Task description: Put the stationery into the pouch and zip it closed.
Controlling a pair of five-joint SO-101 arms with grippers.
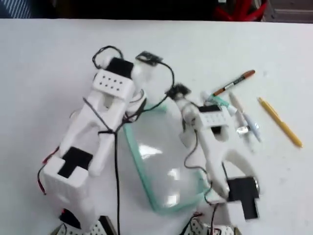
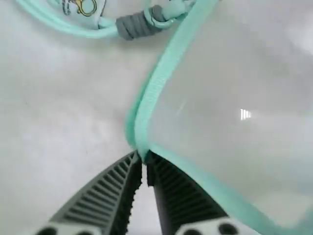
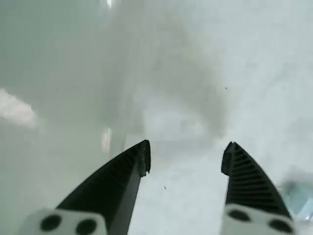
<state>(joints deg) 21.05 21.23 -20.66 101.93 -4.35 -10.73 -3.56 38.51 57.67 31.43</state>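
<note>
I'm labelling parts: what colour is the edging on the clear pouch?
Mint green. The pouch edging shows best in the left wrist view.

High camera: fixed above my table (image 1: 49, 44), looking down on both arms from some way off. Left wrist camera: very close, facing past the left gripper (image 2: 143, 166) onto the pouch (image 2: 225, 98) edge. Right wrist camera: low, facing the table past the right gripper (image 3: 186, 156). I find the pouch edge in both the high and left views.

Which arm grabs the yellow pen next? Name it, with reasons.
Right. Its gripper is open and on the yellow pen's side; the left gripper is shut on the pouch edge.
</note>
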